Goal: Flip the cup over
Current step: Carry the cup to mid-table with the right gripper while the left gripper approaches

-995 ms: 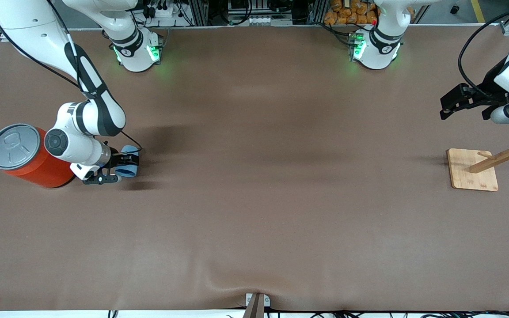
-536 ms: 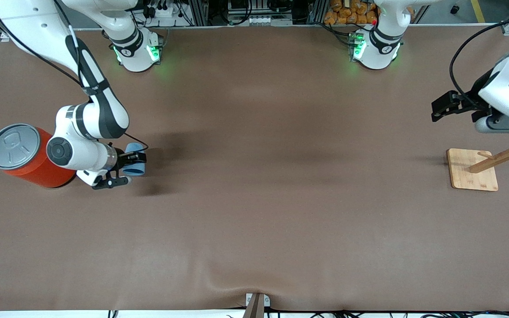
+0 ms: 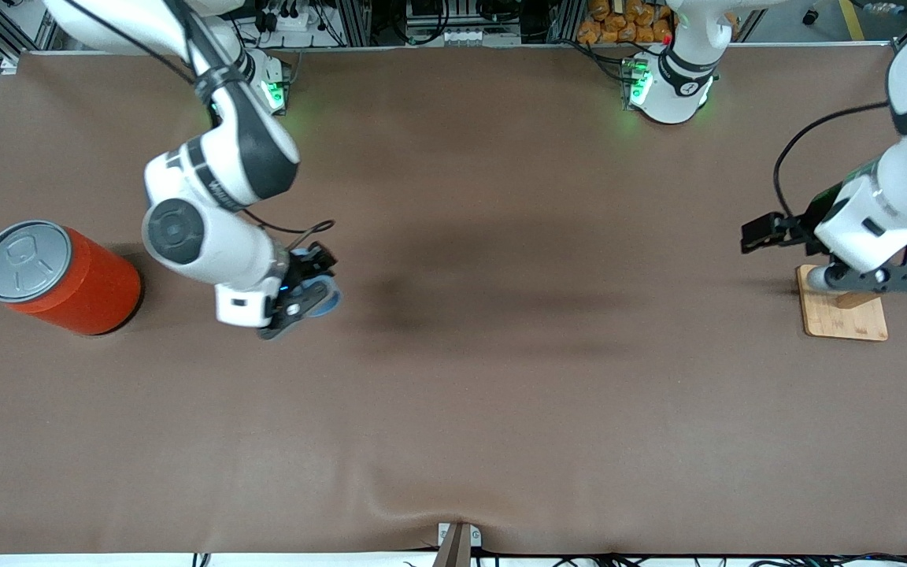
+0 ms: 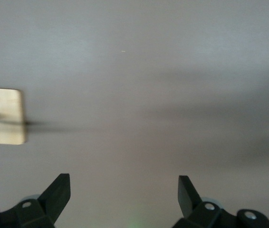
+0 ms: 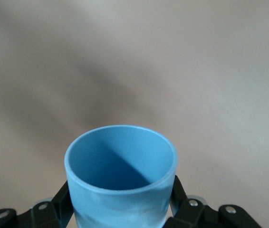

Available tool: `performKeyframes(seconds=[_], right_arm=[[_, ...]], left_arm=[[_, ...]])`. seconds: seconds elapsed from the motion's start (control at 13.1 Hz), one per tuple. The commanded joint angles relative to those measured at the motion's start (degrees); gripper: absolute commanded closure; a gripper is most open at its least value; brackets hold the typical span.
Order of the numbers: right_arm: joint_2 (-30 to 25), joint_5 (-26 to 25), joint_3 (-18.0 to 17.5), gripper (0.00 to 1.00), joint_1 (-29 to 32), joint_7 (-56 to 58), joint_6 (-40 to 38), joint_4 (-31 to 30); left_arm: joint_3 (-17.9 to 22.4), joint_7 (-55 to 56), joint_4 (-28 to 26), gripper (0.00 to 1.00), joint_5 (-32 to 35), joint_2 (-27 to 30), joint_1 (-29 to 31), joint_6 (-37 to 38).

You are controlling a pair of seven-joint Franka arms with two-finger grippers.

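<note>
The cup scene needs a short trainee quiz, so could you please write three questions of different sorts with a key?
1. True or false: the right end effector is shut on the cup, holding it up off the table.
2. Which object stands at the right arm's end of the table? A) the orange can B) the wooden stand C) a white plate
3. Fill in: the left end effector hangs with its fingers ____ above bare table beside the wooden stand.

Key: 1 true; 2 A; 3 open
</note>
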State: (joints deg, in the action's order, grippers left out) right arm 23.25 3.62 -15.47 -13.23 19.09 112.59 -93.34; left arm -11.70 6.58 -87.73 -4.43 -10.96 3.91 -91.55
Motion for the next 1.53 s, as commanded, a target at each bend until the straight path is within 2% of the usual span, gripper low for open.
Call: performKeyframes(seconds=[0.0, 0.15, 0.23, 0.31, 0.46, 0.54, 0.77, 0.92, 1.07, 1.22, 1.3, 1.38, 1.45], right_arm=[[7.93, -9.12, -0.79, 0.90, -9.33, 2.10, 2.54, 8.33], [11.36, -16.06, -0.36, 0.90, -16.71, 2.36, 5.61, 10.54], [13.12, -20.02, -0.44, 0.90, -18.39, 2.10, 7.45, 10.55], [14.62, -21.80, -0.44, 0.90, -20.50, 1.83, 9.47, 10.46], [17.17, -22.25, -0.01, 0.90, -24.11, -0.96, 13.78, 10.02], [18.66, -25.21, 0.26, 0.90, -26.13, -2.11, 14.23, 10.11], [22.27, -31.11, 0.26, 0.89, -28.60, -10.02, 17.82, 10.11], [24.82, -35.77, 0.17, 0.90, -29.65, -10.65, 18.54, 10.19], [25.62, -36.14, 0.17, 0.89, -30.28, -11.09, 18.54, 10.55], [25.71, -36.05, 0.26, 0.78, -30.72, -11.09, 18.54, 10.46], [25.62, -36.05, 0.17, 0.54, -30.72, -11.09, 18.54, 10.46], [25.62, -36.05, 0.17, 0.01, -30.63, -11.00, 18.54, 10.55], [25.45, -35.88, 0.17, 0.00, -30.63, -11.09, 18.46, 10.55]], left_arm=[[0.01, -0.51, 0.80, 0.00, -5.05, -3.52, 0.66, -2.13], [0.01, -0.51, 0.80, 0.00, -8.91, -6.42, 0.66, -4.77], [0.27, -0.69, 0.80, 0.00, -11.71, -7.92, 0.84, -5.82], [0.27, -0.69, 0.80, 0.00, -15.22, -9.15, 1.62, -6.36], [0.36, -0.78, 0.80, 0.00, -21.04, -11.18, 2.16, -7.15], [0.36, -0.78, 0.80, 0.00, -21.76, -11.45, 2.16, -7.15], [0.36, -0.86, 0.80, 0.00, -23.42, -13.72, 3.03, -7.94], [0.44, -1.04, 0.45, 0.00, -29.91, -16.18, 4.09, -8.21], [0.36, -5.33, 0.28, 0.00, -32.47, -18.82, 4.53, -8.64], [0.36, -10.32, -2.87, 0.00, -38.25, -20.50, 5.23, -10.22], [0.44, -14.79, -5.76, 0.00, -41.24, -21.02, 5.23, -12.06], [0.45, -17.62, -7.88, 0.00, -43.97, -21.55, 5.76, -12.94], [0.36, -19.83, -9.29, 0.00, -46.43, -22.43, 5.85, -13.13]])
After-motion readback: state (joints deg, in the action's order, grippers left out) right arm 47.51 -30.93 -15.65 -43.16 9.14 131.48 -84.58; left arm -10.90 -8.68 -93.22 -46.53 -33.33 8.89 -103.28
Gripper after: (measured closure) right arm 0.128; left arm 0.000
